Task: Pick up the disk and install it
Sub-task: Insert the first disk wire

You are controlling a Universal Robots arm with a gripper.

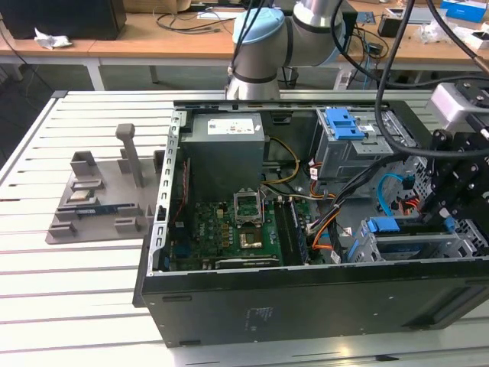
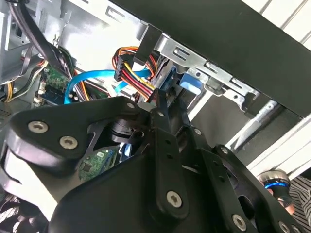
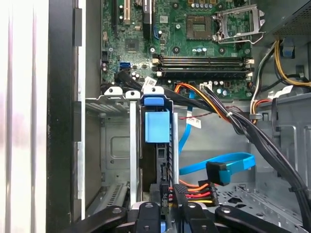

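The open PC case (image 1: 229,306) lies on its side on a slatted white table (image 1: 69,290), w/ the motherboard (image 1: 229,229) facing up. The gripper (image 1: 451,195) is down inside the case at the exterior view's right end, right over the grey drive cage (image 1: 416,245) by the case's near wall.

The disk (image 3: 156,145) stands on edge in a slot of that cage, blue carrier frame up; in the first wrist view its blue tab (image 3: 157,126) sits level w/ the cage's top rails, so it looks seated, though how deep it goes is hard to judge.

In the first wrist view the gripper (image 3: 165,206) has its black fingers (image 3: 148,209) at the disk's end nearest the camera, next to the red/yellow/black power plug (image 3: 194,194). Can't tell if they're clamped on the carrier or let go. A blue SATA cable (image 3: 218,162) loops beside the cage, inside the case.
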